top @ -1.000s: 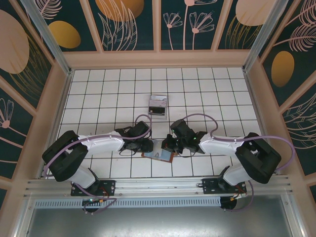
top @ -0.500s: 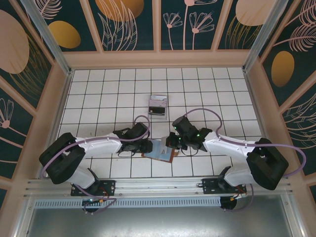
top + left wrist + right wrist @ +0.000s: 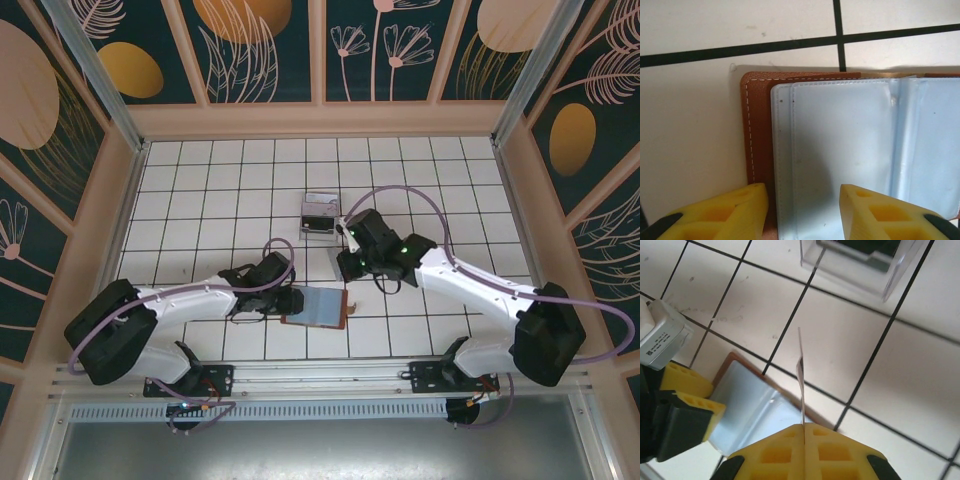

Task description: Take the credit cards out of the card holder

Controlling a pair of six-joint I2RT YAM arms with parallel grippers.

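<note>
Clerk: Left end effector (image 3: 291, 299), overhead view?
Keeper: At the left edge of the card holder (image 3: 322, 307), which lies open on the tiled worktop (image 3: 200, 180), near the arm bases. Right end effector (image 3: 344, 264) hangs just beyond the holder, near a clear tray (image 3: 320, 212).
Clerk: Left wrist view?
Keeper: Yellow fingers (image 3: 735, 212) stand partway apart over the holder's brown stitched border and grey-blue lining.
Clerk: Right wrist view?
Keeper: Jaws closed tight on one credit card (image 3: 800, 375), seen edge-on, raised above the tiles, apart from the holder.
</note>
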